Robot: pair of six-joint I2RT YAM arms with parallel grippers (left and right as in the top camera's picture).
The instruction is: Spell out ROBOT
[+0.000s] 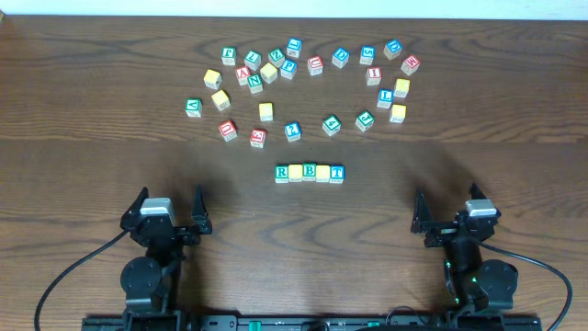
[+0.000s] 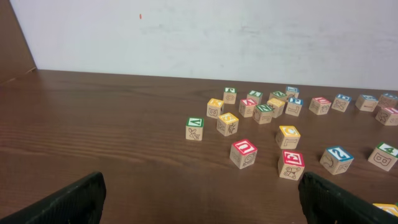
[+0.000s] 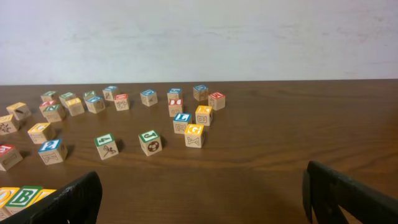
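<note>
5 cubes, ROBOT row [image 1: 310, 172], apparently midway between left gripper [image 1: 171, 196], right gripper [image 1: 447, 196], both wide

Five cubes sit flat in one touching row near the worktop's [image 1: 110, 165] centre, parallel to its far edge. In order they run green R [image 1: 282, 172], yellow cube [image 1: 296, 172], green B [image 1: 310, 171], second yellow cube [image 1: 323, 173], blue T [image 1: 337, 172]. Letters on the yellow tops are unreadable.
</note>
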